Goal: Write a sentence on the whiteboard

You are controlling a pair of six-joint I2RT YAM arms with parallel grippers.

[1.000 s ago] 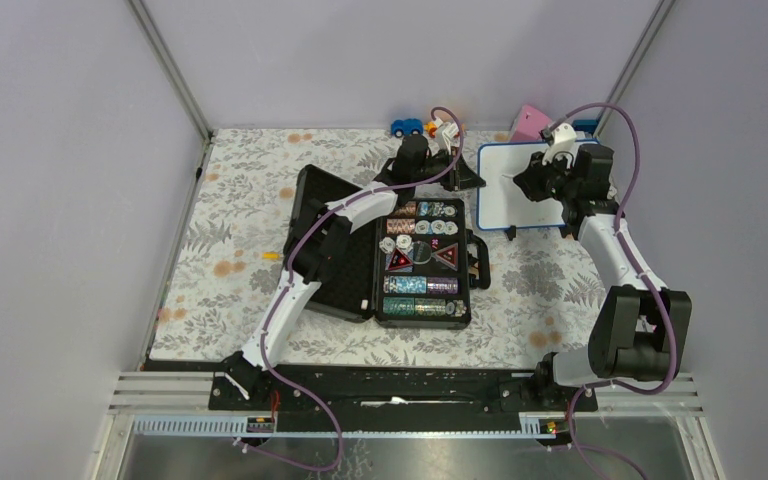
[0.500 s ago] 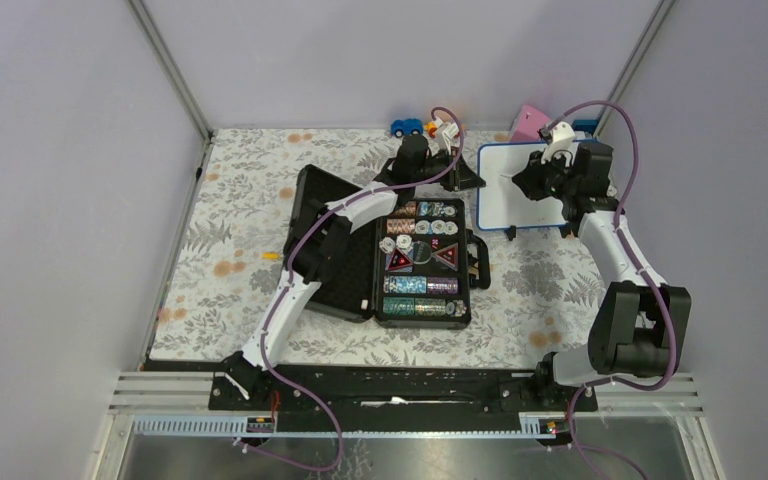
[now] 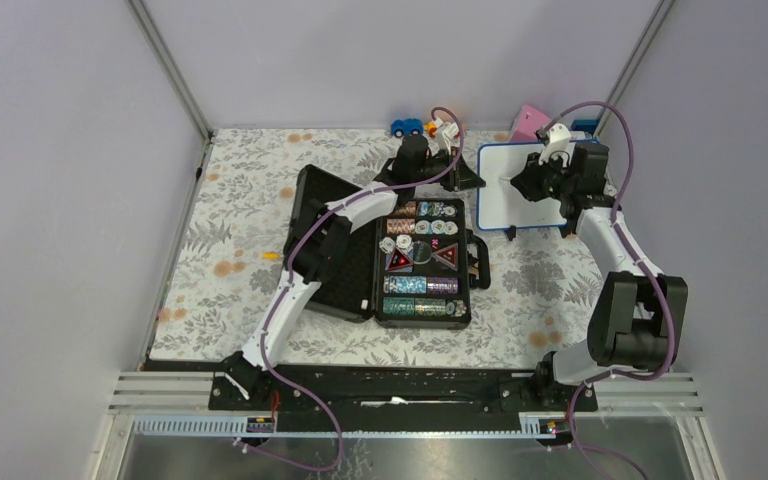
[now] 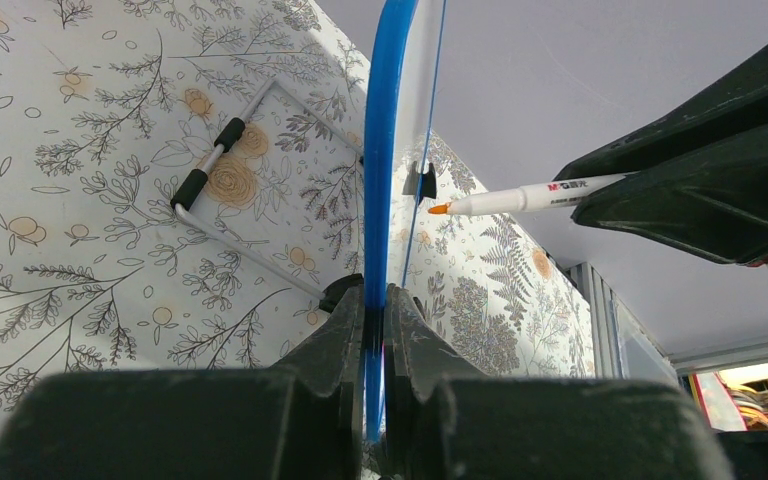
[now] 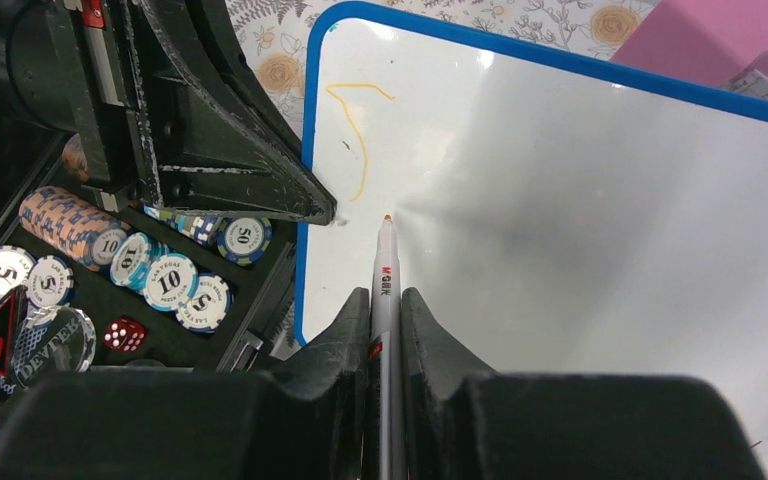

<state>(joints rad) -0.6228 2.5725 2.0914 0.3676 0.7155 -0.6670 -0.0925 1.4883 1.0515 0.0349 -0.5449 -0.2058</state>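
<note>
The whiteboard (image 3: 508, 195), white with a thin blue frame, stands tilted at the far right of the table. My left gripper (image 3: 470, 182) is shut on its left edge; in the left wrist view the blue frame (image 4: 378, 150) runs up from between the jaws at my left gripper (image 4: 375, 325). My right gripper (image 5: 385, 305) is shut on a white marker (image 5: 384, 275) with an orange tip. The tip is at the board face (image 5: 580, 210), just below a faint orange stroke (image 5: 358, 135) near the top left corner. The marker also shows in the left wrist view (image 4: 520, 198). The right gripper (image 3: 525, 185) hovers over the board.
An open black case (image 3: 415, 262) of poker chips lies beside the board's left edge. A pink wedge (image 3: 528, 122) and small toys (image 3: 420, 127) sit by the back wall. The board's wire stand (image 4: 222, 190) rests on the floral cloth.
The right gripper with the marker has shifted slightly left and down the board. The left arm and the board have not moved.
</note>
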